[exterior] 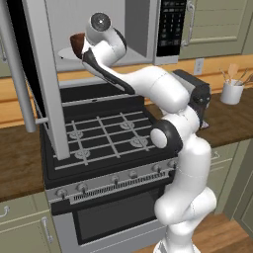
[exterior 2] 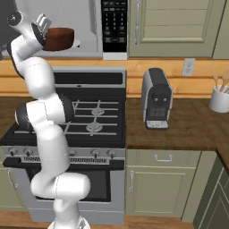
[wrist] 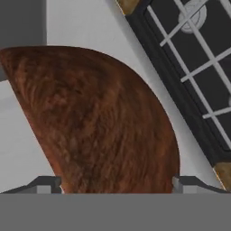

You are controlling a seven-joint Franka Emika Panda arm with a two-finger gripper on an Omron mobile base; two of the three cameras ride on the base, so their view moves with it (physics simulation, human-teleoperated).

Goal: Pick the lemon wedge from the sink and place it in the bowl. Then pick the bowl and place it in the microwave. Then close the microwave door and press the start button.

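Observation:
The dark reddish-brown bowl (exterior: 76, 44) (exterior 2: 58, 39) (wrist: 99, 122) sits on the white turntable plate (exterior: 65, 53) (exterior 2: 74, 44) inside the microwave (exterior: 143, 29) (exterior 2: 89, 22). My gripper (exterior: 83, 48) (exterior 2: 46, 32) (wrist: 116, 184) reaches into the cavity right at the bowl. It is open, with the fingertips (wrist: 48, 183) spread wide on either side of the bowl's wall. The microwave door (exterior: 47, 74) hangs swung open to the left, its bar handle (exterior: 17, 74) facing outward. The lemon wedge is hidden from view, and the sink is out of view.
Below the microwave stands the gas stove (exterior: 104, 133) (exterior 2: 94, 118) with its oven. A dark coffee machine (exterior 2: 156, 98) (exterior: 197, 91) stands on the counter to the right, and a white utensil holder (exterior: 231, 91) (exterior 2: 220, 99) beyond it. The keypad panel (exterior: 171, 27) (exterior 2: 114, 27) is right of the cavity.

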